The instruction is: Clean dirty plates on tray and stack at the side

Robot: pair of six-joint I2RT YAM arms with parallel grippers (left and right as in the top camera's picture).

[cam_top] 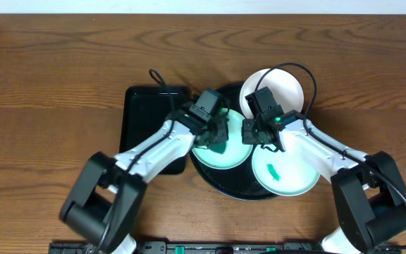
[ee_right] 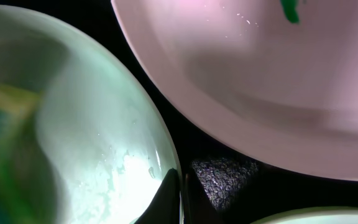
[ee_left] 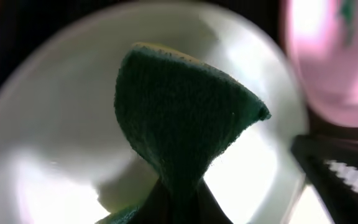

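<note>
Three plates lie on the round black tray [cam_top: 225, 185]: a mint plate [cam_top: 232, 159] at the left, a mint plate with a green smear [cam_top: 287, 176] at the right, and a white plate [cam_top: 284, 86] at the back. My left gripper [cam_top: 218, 138] is shut on a green sponge [ee_left: 179, 112], which hangs over the left mint plate [ee_left: 48, 137]. My right gripper [ee_right: 182, 183] is shut on that plate's rim [ee_right: 166, 143]. The white plate [ee_right: 260, 81] looks pinkish in the wrist views and carries a green smear [ee_right: 289, 9].
A smaller rectangular black tray [cam_top: 145, 116] lies left of the round one, partly under my left arm. A black cable loops over the white plate. Bare wooden table [cam_top: 48, 85] surrounds both trays.
</note>
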